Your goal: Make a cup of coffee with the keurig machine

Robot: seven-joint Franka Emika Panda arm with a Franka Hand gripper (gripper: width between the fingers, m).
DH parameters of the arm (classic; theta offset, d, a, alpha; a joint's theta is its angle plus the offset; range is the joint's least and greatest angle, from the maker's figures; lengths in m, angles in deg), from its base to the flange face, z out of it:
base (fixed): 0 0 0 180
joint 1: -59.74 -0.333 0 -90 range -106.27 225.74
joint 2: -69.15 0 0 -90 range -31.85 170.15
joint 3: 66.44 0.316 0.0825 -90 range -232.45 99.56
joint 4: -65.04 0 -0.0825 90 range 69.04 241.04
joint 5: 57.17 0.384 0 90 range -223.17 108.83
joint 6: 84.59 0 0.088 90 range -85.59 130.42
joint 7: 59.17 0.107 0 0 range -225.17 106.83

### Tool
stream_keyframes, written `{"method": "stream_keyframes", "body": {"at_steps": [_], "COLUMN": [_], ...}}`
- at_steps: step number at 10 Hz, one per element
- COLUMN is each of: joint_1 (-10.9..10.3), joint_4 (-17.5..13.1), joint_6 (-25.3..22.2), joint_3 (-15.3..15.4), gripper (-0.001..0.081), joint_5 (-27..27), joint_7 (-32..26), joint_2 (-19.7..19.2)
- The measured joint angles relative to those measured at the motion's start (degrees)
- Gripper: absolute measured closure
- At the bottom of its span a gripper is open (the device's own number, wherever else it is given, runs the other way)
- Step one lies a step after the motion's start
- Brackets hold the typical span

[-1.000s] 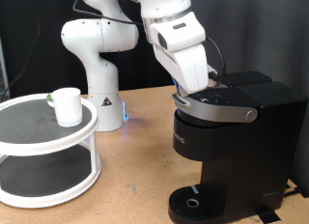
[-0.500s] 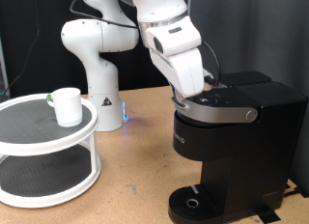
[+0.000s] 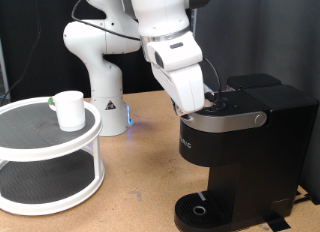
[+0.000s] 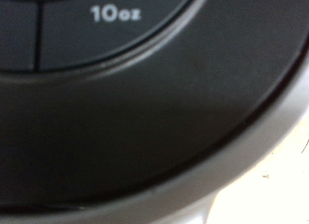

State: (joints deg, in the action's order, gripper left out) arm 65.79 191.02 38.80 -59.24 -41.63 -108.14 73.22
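The black keurig machine [image 3: 245, 142] stands at the exterior view's right, its silver-grey lid handle [image 3: 232, 118] down. The white arm reaches down onto its top, and the gripper [image 3: 203, 102] sits right at the lid by the round buttons; its fingers are hidden behind the hand. The wrist view is filled from very close by the machine's dark top panel [image 4: 154, 118] and a button marked "10oz" [image 4: 116, 14]. The white cup [image 3: 70, 109] stands upright on the top tier of a white round shelf [image 3: 35, 142] at the exterior view's left, far from the gripper. The drip tray [image 3: 205, 209] holds nothing.
The white robot base [image 3: 103, 62] stands behind, between the shelf and the machine. A small green thing [image 3: 50, 101] is on the white cup's handle. The shelf's lower tier [image 3: 45, 182] is dark. Brown tabletop [image 3: 140, 182] lies between the shelf and the machine.
The arm's hand has shifted to the exterior view's left and slightly down along the machine's lid. The cup, the shelf and the machine have not moved.
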Motion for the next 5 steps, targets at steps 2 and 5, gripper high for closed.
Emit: {"method": "stream_keyframes", "body": {"at_steps": [2,5], "joint_1": [0.0,0.06], "joint_4": [0.1,-2.34], "joint_6": [0.1,-4.66], "joint_3": [-0.02,-1.3], "gripper": [0.0802,0.0802], "joint_5": [0.01,5.25], "joint_7": [0.0,-3.44], "joint_2": [-0.07,0.2]}}
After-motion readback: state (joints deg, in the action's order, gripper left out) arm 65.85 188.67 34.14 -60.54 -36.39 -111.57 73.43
